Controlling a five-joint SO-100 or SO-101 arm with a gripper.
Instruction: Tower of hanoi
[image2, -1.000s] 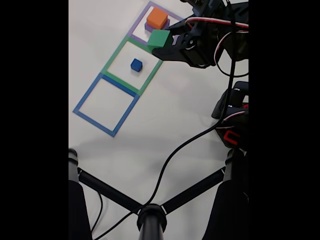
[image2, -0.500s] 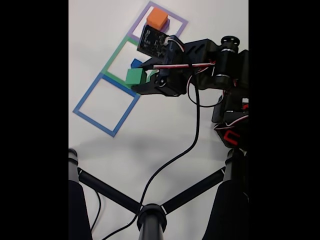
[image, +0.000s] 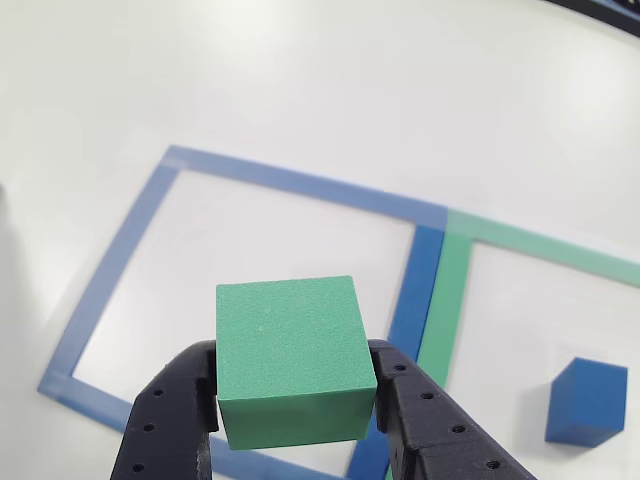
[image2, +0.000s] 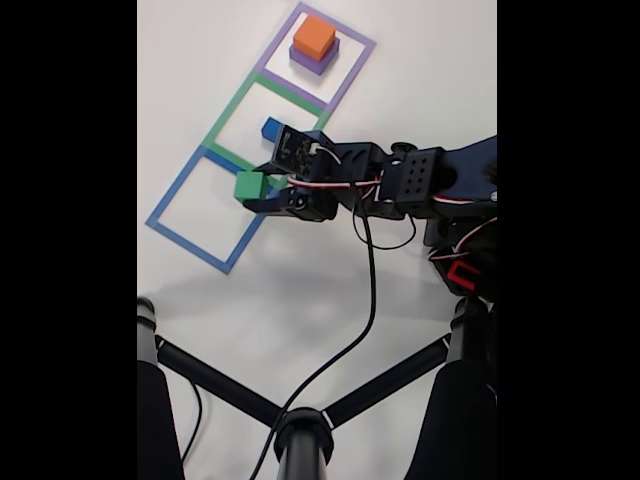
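Grasping the green cube (image: 290, 355) above the blue square (image2: 212, 208), the hand (image: 295, 405) next needs lowering and release inside it.

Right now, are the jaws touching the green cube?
Touching. The other view shows the gripper with both black jaws pressed flat against the green cube's sides, no gap.

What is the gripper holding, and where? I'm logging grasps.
The green cube, clamped by its two opposite side faces between the gripper fingers, above the blue square outline.
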